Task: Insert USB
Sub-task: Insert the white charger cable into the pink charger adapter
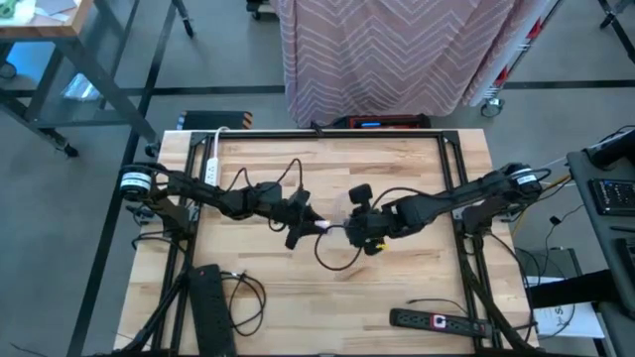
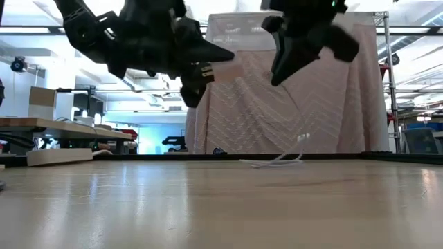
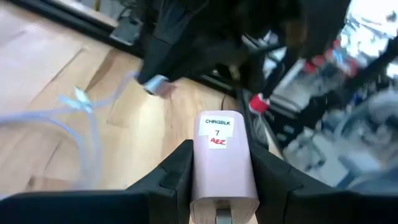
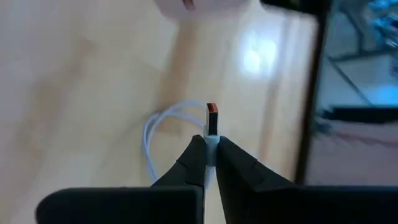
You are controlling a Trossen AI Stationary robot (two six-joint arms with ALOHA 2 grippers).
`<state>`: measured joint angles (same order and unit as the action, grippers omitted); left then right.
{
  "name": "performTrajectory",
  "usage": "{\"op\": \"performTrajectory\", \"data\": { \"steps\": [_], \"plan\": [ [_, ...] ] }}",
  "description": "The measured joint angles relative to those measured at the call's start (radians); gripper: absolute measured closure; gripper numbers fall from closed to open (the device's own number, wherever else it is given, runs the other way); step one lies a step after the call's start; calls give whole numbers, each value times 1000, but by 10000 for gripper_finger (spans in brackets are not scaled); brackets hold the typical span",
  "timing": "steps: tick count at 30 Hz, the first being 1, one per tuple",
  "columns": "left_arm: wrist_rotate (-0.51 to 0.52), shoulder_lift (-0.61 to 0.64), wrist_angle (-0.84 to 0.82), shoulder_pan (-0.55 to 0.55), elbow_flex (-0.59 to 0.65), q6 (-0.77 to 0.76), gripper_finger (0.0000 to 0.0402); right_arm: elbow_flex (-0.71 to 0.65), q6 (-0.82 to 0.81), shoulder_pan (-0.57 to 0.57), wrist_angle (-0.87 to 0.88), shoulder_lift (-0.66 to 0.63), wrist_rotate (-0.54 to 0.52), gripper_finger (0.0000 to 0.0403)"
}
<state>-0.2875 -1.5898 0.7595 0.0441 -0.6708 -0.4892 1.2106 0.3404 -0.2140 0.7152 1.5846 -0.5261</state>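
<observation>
A pale pink charger block (image 3: pixel 221 165) labelled "CHRGBLK 7" sits between the fingers of my left gripper (image 3: pixel 221 152), above the table's middle (image 1: pixel 316 224). My right gripper (image 4: pixel 211 144) is shut on the white cable's USB plug (image 4: pixel 212 119), a short way to the block's right (image 1: pixel 349 230). In the left wrist view the plug (image 3: pixel 155 84) shows beyond the block, apart from it. The white cable (image 2: pixel 277 161) trails down, and its loop lies on the wooden table (image 1: pixel 397 278). In the low view both grippers hang well above the table. My left gripper pinches the charger block by its two long sides (image 3: pixel 194 171) between its two fingers. The fingers come about level from the table's left. The labelled end (image 3: pixel 217 127) sticks out past the fingertips, and the block is lifted clear of the table. My right gripper pinches the plug's white collar (image 4: pixel 211 142) at its fingertips, just behind the metal shell. The fingers slant down from the table's right. The plug sticks out past the tips in line with the fingers, clear of the table, and the cable (image 4: pixel 152 140) hangs slack below.
A black power strip (image 1: pixel 208 307) lies at the near left and another (image 1: pixel 437 320) at the near right. A white power strip (image 1: pixel 211 164) lies at the far left. Black frame rails (image 1: pixel 327 134) edge the table, and a striped curtain (image 1: pixel 397 50) hangs behind it.
</observation>
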Motion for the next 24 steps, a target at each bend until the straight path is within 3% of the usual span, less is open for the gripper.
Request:
{"op": "performTrajectory", "data": {
  "steps": [10, 24],
  "plan": [
    [182, -13, -30, 10, -31, -289, 299, 29, 41, 9, -4, 102, -211, 395],
    [246, -64, -61, 18, -82, -286, 297, 113, 26, -3, 59, 124, -170, 395]
  ]
}}
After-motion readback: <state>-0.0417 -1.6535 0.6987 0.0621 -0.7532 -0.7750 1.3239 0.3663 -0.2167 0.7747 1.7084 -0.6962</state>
